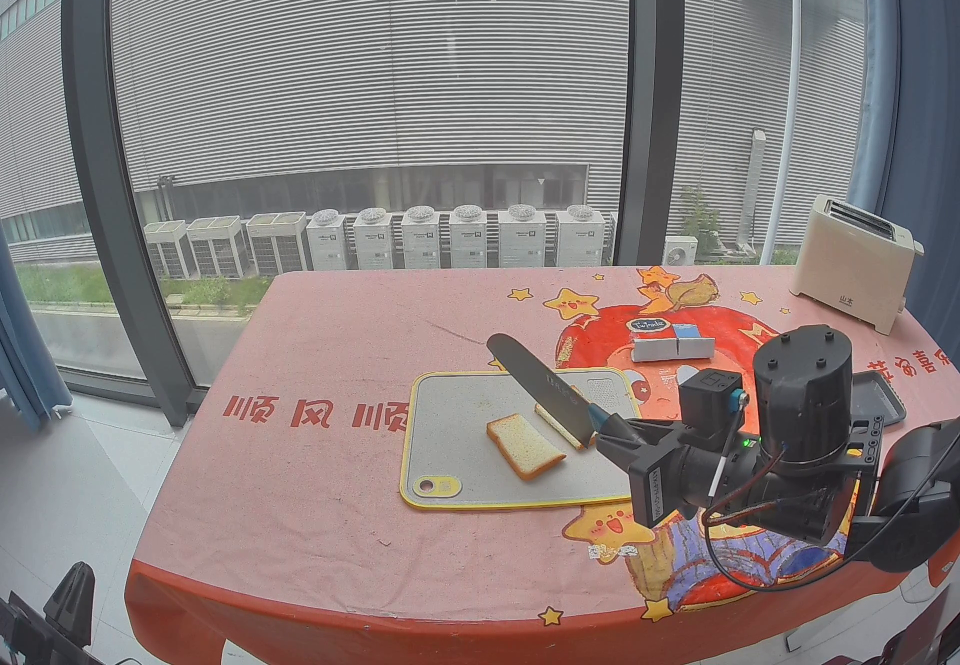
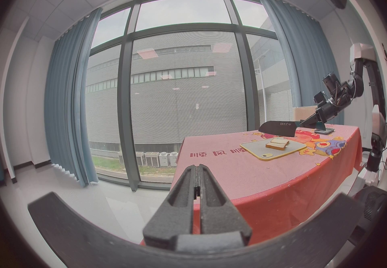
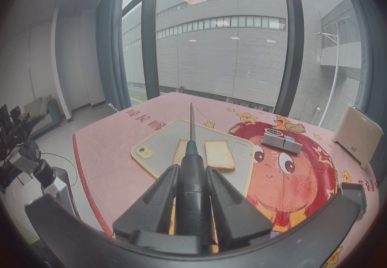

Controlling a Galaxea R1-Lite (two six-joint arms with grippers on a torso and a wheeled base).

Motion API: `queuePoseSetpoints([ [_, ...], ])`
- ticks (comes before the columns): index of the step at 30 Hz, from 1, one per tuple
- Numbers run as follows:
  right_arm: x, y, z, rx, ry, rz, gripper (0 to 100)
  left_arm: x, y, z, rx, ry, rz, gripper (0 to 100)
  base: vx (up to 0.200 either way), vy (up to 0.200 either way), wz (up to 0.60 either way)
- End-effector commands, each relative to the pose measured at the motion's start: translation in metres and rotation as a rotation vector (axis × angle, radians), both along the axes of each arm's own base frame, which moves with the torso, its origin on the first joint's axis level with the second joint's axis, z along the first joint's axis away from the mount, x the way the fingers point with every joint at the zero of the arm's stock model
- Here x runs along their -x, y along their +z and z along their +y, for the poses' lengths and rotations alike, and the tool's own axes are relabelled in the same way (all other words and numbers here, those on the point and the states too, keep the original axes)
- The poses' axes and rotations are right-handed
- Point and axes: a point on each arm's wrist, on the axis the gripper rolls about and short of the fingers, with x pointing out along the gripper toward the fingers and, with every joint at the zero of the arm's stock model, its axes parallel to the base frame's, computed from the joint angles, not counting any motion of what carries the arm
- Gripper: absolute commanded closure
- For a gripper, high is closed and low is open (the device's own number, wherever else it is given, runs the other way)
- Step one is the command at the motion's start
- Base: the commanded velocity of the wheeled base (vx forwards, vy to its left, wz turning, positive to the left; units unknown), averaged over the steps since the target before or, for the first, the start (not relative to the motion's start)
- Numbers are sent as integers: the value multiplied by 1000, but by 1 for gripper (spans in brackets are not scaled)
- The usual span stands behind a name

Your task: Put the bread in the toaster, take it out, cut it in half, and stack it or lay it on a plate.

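In the head view the blade of the knife (image 1: 540, 385) covers part of the farther bread piece (image 1: 556, 424), and the dark tray (image 1: 884, 394) is half hidden behind the right arm. The nearer bread piece (image 1: 525, 446) lies just beside it on the cutting board (image 1: 450, 442). The right gripper (image 1: 622, 442) reaches about level toward the board, fingers closed firmly on the knife handle; the blade is raised, apart from the bread. The left gripper (image 2: 197, 188) is held level beside the table (image 2: 242, 168), a little above its top, fingers pressed together, holding nothing. The toaster (image 1: 855, 263) stands at the far right corner.
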Motion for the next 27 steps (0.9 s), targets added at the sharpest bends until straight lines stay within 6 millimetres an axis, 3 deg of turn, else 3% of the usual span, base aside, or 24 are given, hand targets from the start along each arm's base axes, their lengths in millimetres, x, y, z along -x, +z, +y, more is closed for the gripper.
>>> queuePoseSetpoints([
  [1,0,-1,0,-14,-1,-16,100,0,-5,0,3,-10,-5,100,0,0,0],
  [27,13,9,4,-42,44,-50,100,1,-5,1,38,15,-10,100,0,0,0],
])
